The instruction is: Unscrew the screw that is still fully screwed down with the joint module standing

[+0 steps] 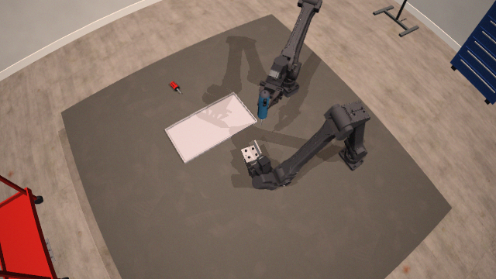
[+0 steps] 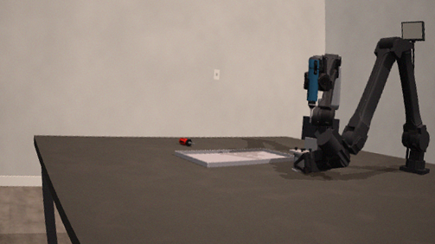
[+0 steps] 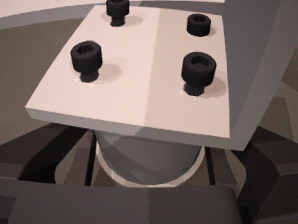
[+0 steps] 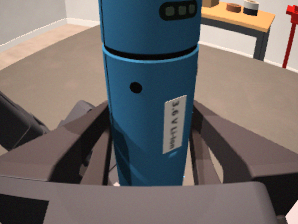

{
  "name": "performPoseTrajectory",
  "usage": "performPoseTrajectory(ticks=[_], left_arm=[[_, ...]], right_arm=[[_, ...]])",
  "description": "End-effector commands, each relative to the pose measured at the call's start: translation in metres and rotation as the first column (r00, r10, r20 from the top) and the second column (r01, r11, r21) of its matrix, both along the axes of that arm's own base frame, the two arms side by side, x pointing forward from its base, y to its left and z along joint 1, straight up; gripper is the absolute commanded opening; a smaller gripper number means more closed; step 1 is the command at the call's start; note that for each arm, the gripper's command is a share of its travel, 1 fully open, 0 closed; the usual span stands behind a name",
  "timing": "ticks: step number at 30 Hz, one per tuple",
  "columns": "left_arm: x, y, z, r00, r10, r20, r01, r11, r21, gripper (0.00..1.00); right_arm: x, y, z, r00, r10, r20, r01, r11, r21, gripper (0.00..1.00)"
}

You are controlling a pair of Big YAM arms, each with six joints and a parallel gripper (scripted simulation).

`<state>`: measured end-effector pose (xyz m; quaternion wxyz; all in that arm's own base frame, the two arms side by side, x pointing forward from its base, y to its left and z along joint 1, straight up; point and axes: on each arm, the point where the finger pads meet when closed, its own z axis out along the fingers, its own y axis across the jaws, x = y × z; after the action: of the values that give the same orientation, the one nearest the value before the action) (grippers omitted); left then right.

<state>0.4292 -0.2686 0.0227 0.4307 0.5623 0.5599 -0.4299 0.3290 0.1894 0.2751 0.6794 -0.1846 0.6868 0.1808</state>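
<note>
The joint module (image 2: pixel 297 155) stands on the table with its pale bracket plate (image 3: pixel 135 75) on top. Four black socket screws sit in the plate. Three stand raised on their shanks (image 3: pixel 86 57) (image 3: pixel 200 70) (image 3: pixel 116 7); the far right screw (image 3: pixel 198 23) sits lowest. My left gripper (image 1: pixel 256 164) (image 3: pixel 150 111) is low at the table, shut on the module's grey cylinder (image 3: pixel 150 157) under the plate. My right gripper (image 1: pixel 268 97) (image 4: pixel 150 110) is shut on the blue electric screwdriver (image 1: pixel 263 105) (image 2: pixel 312 82) (image 4: pixel 145 100). It holds it upright, tip down, high above the table near the module.
A white tray (image 1: pixel 201 136) (image 2: pixel 212 158) lies flat beside the module. A small red screwdriver (image 1: pixel 175 86) (image 2: pixel 185 141) lies beyond the tray. A red cart (image 1: pixel 19 232) and a blue cabinet (image 1: pixel 477 58) stand off the table.
</note>
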Motion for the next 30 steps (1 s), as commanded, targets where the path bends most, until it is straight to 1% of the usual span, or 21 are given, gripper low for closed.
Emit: performPoseTrajectory(ticks=[1,7,17,19,30], left_arm=[[0.008,-0.002,0.007,1.0,0.002,0.023,-0.001,1.0,-0.007,0.59],[0.008,-0.002,0.007,1.0,0.002,0.023,-0.001,1.0,-0.007,0.59],[0.008,-0.002,0.007,1.0,0.002,0.023,-0.001,1.0,-0.007,0.59],[0.008,-0.002,0.007,1.0,0.002,0.023,-0.001,1.0,-0.007,0.59],[0.008,-0.002,0.007,1.0,0.002,0.023,-0.001,1.0,-0.007,0.59]], right_arm=[[-0.001,0.002,0.033,0.996,0.001,0.087,-0.003,0.999,0.034,0.42],[-0.002,0.001,0.03,0.996,0.001,0.084,-0.004,0.999,0.033,0.42],[-0.002,0.002,0.034,0.996,0.002,0.089,-0.005,0.999,0.036,0.42],[0.008,0.008,0.052,0.994,0.0,0.108,-0.005,0.999,0.047,0.42],[0.02,0.014,0.051,0.994,0.0,0.107,-0.005,0.999,0.046,0.42]])
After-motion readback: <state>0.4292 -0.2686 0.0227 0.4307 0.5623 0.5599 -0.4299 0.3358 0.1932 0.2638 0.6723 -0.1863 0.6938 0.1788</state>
